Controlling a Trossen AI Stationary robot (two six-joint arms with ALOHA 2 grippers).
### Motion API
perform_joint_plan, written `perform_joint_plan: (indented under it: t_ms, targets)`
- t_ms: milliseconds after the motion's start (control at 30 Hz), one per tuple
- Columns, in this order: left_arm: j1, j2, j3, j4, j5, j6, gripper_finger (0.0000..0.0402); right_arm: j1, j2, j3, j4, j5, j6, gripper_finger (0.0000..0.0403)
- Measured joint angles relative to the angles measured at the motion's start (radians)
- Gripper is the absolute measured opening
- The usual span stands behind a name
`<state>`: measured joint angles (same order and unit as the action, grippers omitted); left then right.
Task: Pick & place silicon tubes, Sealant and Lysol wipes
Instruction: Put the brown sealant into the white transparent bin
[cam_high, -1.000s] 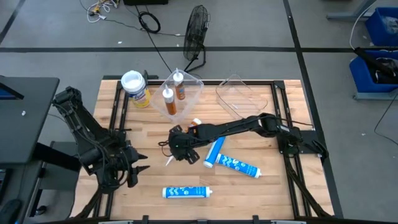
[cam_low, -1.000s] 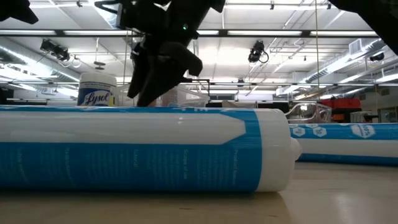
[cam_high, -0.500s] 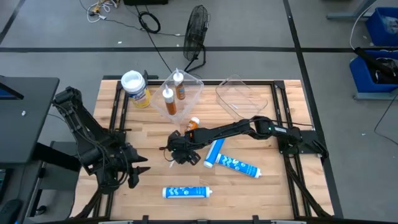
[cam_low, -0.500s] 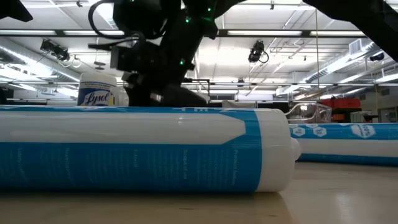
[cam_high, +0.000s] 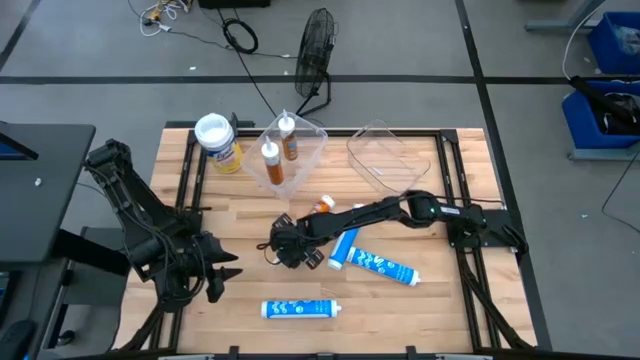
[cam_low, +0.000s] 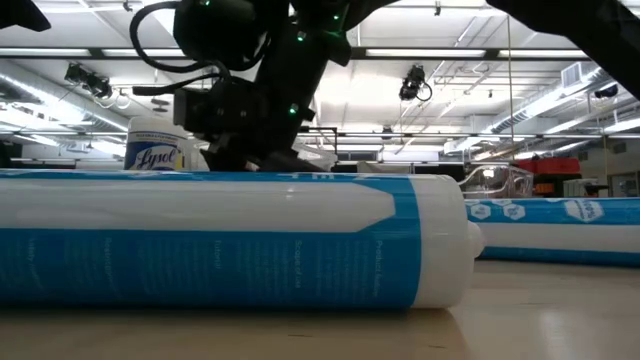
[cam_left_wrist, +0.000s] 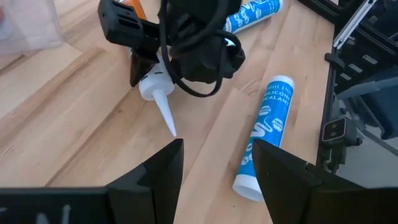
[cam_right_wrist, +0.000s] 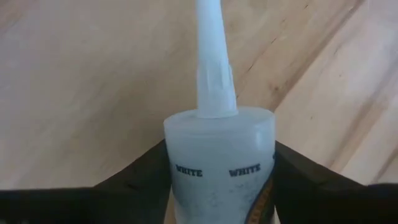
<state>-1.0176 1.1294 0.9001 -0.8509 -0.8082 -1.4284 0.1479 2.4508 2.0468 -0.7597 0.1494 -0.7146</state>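
Observation:
An orange-brown sealant tube with a white nozzle lies on the wood table near its middle. My right gripper is low over the tube's nozzle end and is shut on it; it also shows in the right wrist view. My left gripper is open and empty near the table's front left. The yellow Lysol wipes canister stands upright on its base at the far left, and shows behind the tubes in the low view. My right gripper pinches the sealant tube between its two fingers, on the two sides of the body just behind the white shoulder at the nozzle end. The fingers come slanting down from the table's right. The nozzle points away over the wood.
A clear bin at the back holds two upright orange tubes; a second clear bin sits to its right. Three blue-and-white silicone tubes lie on the table; the nearest fills the low view.
My right gripper has come down toward the table and a little toward its near edge, tipping from pointing down to a flatter slant. The orange tube's rear end has shifted a little toward the table's right edge.

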Motion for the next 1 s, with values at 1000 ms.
perform_joint_plan:
  t_ms: [1000]
  targets:
    - [0.057,0.0,0.0,0.016,-0.061,0.155,0.0195,0.03,-0.216,0.272,-0.196,-0.042,0.605,0.0211]
